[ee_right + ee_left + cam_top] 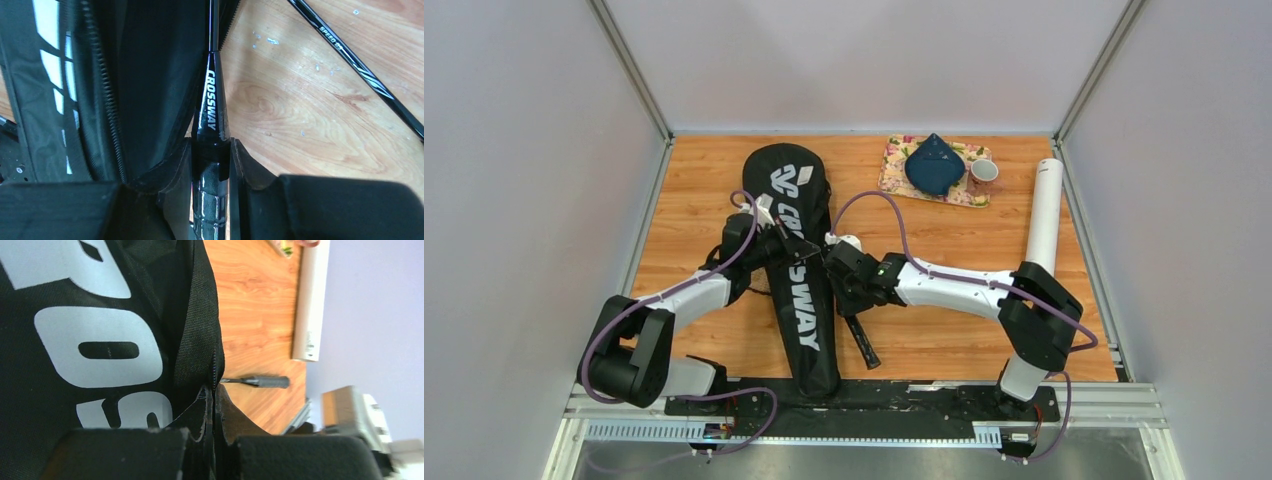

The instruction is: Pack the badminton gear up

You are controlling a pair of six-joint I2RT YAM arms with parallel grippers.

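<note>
The long black racket cover (799, 270) with white "CROSSWAY" lettering lies lengthwise mid-table. My left gripper (214, 402) is shut on the cover's zippered edge (200, 340), with the fabric pinched between its pads. At the cover's right side my right gripper (211, 167) is shut on a black racket (211, 105) where shaft meets grip. That racket's shaft runs up into the open cover (145, 85). A second racket shaft (360, 70) lies slanted on the wood to the right. A black racket handle (862, 342) sticks out toward the near edge. The white tube (1044, 215) lies along the right wall.
A floral tray (894, 165) holding a blue cloth (934, 165) sits at the back right, with a small cup (984, 172) on its right end. White walls close the table's left, right and back sides. My two grippers (809, 255) work close together over the cover.
</note>
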